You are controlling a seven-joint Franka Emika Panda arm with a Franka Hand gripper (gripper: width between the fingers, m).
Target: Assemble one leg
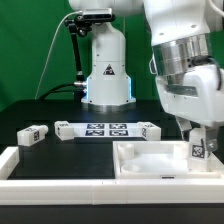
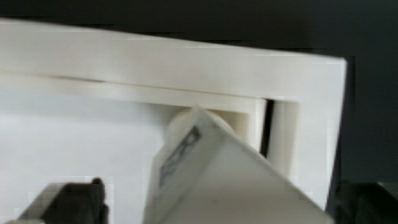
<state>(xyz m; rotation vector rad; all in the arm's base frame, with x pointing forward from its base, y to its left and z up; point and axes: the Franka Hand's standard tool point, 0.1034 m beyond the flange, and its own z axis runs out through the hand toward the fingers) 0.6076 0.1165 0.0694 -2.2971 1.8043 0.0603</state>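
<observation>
My gripper (image 1: 198,136) is open around the leg (image 1: 198,150), a small white block with a black-and-white marker facing the camera. The leg stands upright at the corner of the large white rimmed panel (image 1: 150,165) on the exterior view's right. In the wrist view the leg (image 2: 214,165) fills the space between my dark fingers (image 2: 71,203), and its far end points into the panel's inner corner (image 2: 267,95). The leg touches the panel.
The marker board (image 1: 105,128) lies behind the panel. Loose legs lie at its ends (image 1: 66,128) (image 1: 150,128), and another lies further to the exterior view's left (image 1: 33,133). A long white bar (image 1: 50,172) runs along the front. The robot base (image 1: 107,70) stands behind.
</observation>
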